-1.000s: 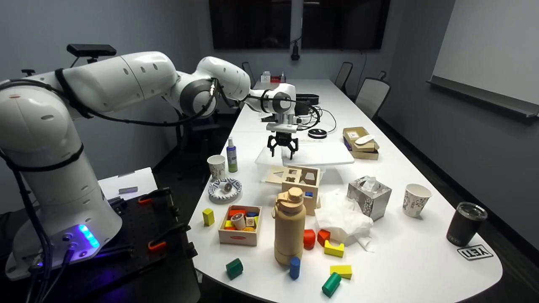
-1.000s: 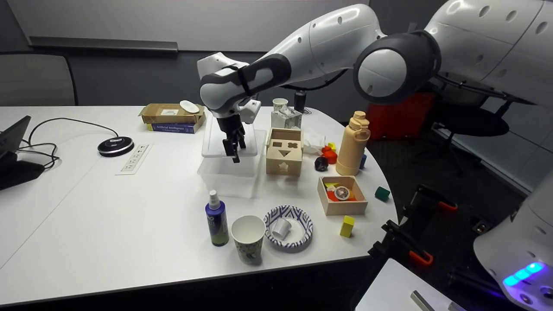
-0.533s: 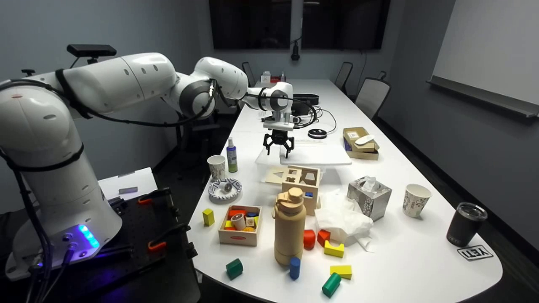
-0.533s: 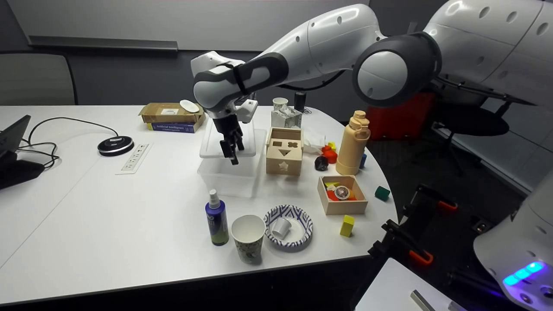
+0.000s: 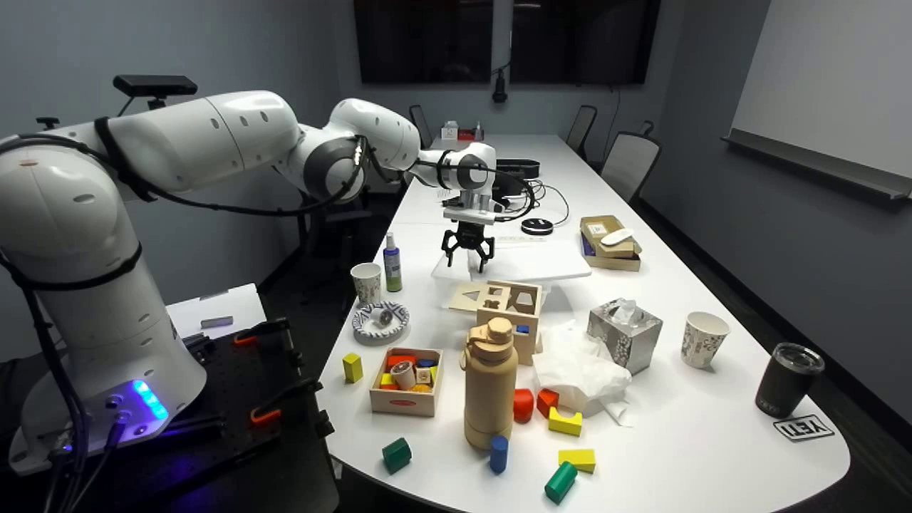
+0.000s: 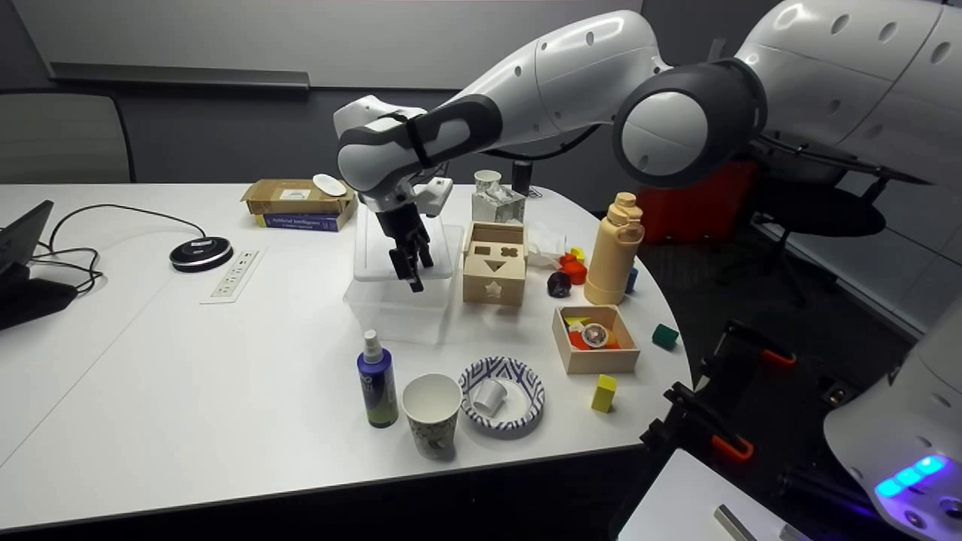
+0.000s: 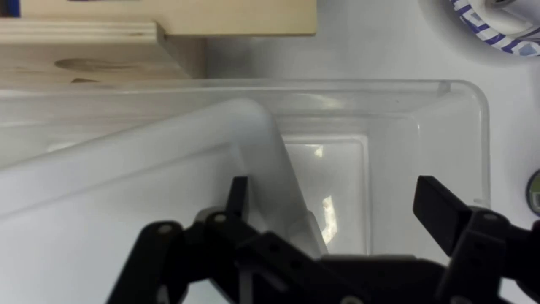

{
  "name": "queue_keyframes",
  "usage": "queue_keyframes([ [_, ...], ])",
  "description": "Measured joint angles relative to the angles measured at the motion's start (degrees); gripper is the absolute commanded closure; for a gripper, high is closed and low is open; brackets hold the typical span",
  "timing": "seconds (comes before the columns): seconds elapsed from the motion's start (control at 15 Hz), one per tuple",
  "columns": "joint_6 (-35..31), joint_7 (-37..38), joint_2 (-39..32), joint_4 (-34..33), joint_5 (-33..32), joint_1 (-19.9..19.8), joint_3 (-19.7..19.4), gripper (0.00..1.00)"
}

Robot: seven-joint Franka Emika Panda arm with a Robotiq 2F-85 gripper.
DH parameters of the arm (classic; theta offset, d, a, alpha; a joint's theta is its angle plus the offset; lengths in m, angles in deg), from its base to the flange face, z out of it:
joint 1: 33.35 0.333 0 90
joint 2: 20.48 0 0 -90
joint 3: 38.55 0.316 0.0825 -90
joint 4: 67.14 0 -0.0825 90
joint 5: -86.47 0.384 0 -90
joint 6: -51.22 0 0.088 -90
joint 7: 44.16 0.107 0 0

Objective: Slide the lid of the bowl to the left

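Note:
A clear plastic box (image 6: pixel 398 319) stands on the table, with a whitish lid (image 6: pixel 376 255) lying askew over it. In the wrist view the lid (image 7: pixel 97 198) is turned relative to the box (image 7: pixel 449 139) and leaves one end uncovered. The lid (image 5: pixel 534 263) also shows in an exterior view. My gripper (image 7: pixel 332 181) is open with nothing between its fingers. One finger (image 7: pixel 238 192) is over the lid, just inside its edge; contact is hard to tell. The opposite finger (image 7: pixel 438 211) is above the uncovered part. The gripper shows in both exterior views (image 5: pixel 466 266) (image 6: pixel 423 275).
A wooden shape-sorter box (image 6: pixel 494 282) stands close beside the plastic box. A spray bottle (image 6: pixel 378 394), a paper cup (image 6: pixel 432 421) and a patterned paper bowl (image 6: pixel 502 366) are near the table edge. A tissue box (image 5: pixel 630 335) and tan bottle (image 5: pixel 490 392) stand farther off.
The gripper and the lid have moved together a little to the left in an exterior view, uncovering less of the box's near end. The gripper stays open. The box has not moved.

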Motion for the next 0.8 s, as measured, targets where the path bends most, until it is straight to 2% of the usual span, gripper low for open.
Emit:
queue_keyframes([
  [0.8,5.9,0.0,-0.5,0.0,0.2,0.6,3.6,0.00],
])
